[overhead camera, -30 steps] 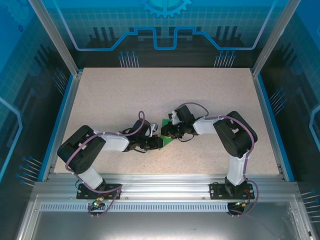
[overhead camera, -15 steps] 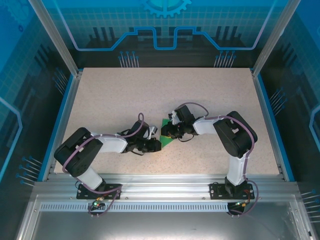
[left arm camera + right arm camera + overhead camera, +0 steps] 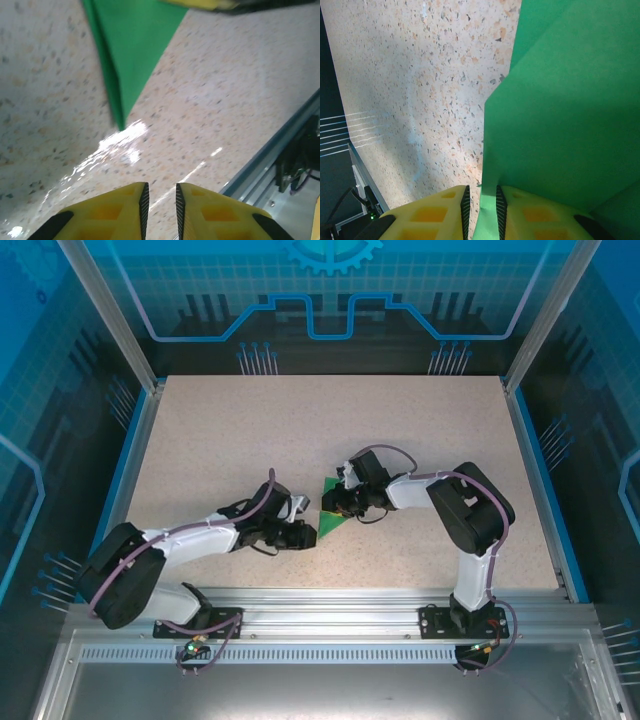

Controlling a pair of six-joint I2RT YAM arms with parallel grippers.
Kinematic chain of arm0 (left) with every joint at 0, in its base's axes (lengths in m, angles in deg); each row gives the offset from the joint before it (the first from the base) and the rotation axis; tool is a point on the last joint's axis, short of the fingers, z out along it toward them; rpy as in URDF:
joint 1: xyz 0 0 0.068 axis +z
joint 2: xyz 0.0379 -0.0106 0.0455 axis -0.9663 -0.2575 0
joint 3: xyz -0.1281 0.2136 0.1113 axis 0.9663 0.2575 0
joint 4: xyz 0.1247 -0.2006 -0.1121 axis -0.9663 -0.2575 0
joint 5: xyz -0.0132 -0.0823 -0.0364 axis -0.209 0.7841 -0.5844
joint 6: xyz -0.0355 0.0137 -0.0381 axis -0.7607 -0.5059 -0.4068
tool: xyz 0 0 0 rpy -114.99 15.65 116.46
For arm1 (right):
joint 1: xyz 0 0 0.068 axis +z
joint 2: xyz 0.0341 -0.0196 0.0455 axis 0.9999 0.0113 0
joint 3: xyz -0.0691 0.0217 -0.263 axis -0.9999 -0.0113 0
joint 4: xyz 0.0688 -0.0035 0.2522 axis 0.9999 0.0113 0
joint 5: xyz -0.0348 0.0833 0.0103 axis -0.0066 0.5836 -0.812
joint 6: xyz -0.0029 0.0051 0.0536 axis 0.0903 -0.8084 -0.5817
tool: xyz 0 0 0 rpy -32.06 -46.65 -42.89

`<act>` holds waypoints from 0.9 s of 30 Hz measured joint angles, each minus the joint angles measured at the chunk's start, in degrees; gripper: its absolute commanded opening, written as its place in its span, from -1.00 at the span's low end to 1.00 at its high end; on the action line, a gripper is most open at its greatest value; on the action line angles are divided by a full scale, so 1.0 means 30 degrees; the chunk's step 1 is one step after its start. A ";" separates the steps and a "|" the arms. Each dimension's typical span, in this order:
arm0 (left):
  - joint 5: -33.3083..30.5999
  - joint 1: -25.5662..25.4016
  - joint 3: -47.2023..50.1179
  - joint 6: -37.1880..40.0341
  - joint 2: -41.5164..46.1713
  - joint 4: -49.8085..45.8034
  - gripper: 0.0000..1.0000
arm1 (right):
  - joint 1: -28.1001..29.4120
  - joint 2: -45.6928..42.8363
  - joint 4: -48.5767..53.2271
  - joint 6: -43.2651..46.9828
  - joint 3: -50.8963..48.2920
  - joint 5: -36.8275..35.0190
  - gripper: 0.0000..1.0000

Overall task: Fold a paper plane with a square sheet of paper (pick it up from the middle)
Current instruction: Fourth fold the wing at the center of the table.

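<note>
The square sheet of paper (image 3: pixel 329 523) is bright green and folded into a pointed, angular shape. It lies on the speckled table (image 3: pixel 300 430) near the front middle. My right gripper (image 3: pixel 334 507) is over its middle. In the right wrist view the right gripper (image 3: pixel 481 188) has its jaws nearly together with a strip of the green paper (image 3: pixel 565 115) between them, against the right pad. My left gripper (image 3: pixel 305 533) sits just left of the paper's lower tip, apart from it. In the left wrist view the left gripper (image 3: pixel 160 186) shows a narrow empty gap, with the paper's point (image 3: pixel 131 50) ahead of it.
The aluminium frame rail (image 3: pixel 320 605) runs along the table's near edge, close in front of the left gripper (image 3: pixel 280 145). Blue rails (image 3: pixel 118 480) border the table's sides, and glass panels stand beyond them. Bare tabletop stretches toward the back.
My left arm has stretched out low and drawn its gripper back off the paper toward the lower left, with its jaws parting slightly. The right gripper and the paper have stayed put.
</note>
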 measured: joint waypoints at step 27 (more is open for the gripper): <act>-0.0481 0.0080 -0.1158 -0.0459 -0.6251 0.5982 -0.69 | 0.0000 0.0007 0.0153 0.0000 0.0109 0.0029 -0.50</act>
